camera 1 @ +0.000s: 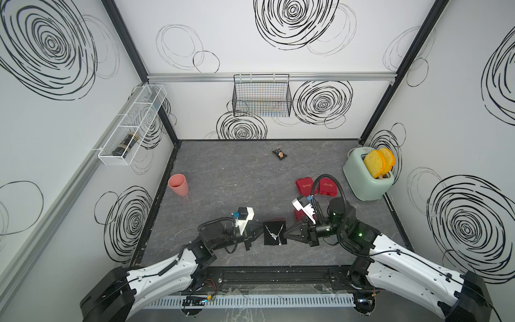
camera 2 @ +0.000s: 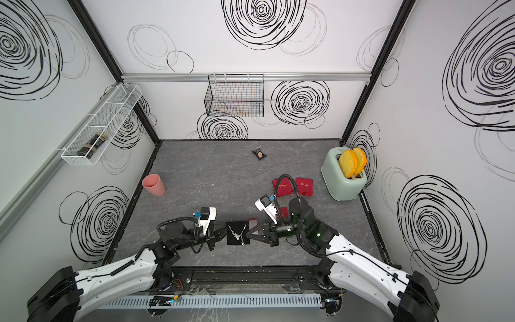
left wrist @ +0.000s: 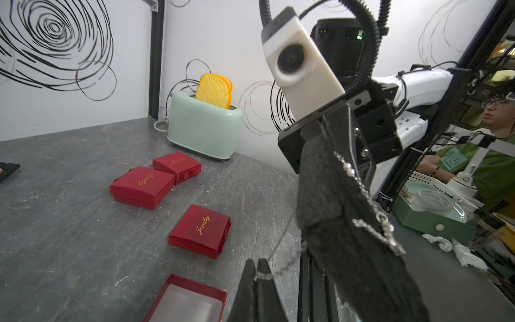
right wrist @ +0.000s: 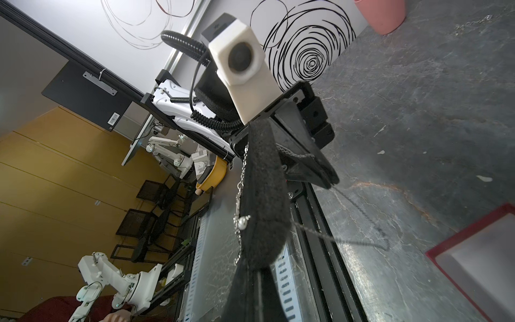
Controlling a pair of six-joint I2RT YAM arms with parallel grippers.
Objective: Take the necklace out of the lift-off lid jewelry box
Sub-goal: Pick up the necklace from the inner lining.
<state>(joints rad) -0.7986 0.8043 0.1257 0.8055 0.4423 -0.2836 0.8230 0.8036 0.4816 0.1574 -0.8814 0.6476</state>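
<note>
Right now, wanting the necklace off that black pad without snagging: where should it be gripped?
Grip the thin back chain hanging free behind the pad, from the left arm's side; the pendant front lies flat on foam. The left gripper pinches it there.

Left arm (camera 1: 164, 267): white shell, black joints, thin black cable clipped along it; lower left of frame.
Right arm (camera 1: 404, 259): same white and black; green light (camera 1: 361, 233) on a black joint.
Hose (camera 1: 326, 175): black, corrugated; centre right.
Wrist camera (left wrist: 301, 64): white housing, round black lens.
Left gripper (camera 1: 261, 232), right gripper (camera 1: 287, 236): black, tapering fingers.
Screws (left wrist: 364, 152): silver.
</note>
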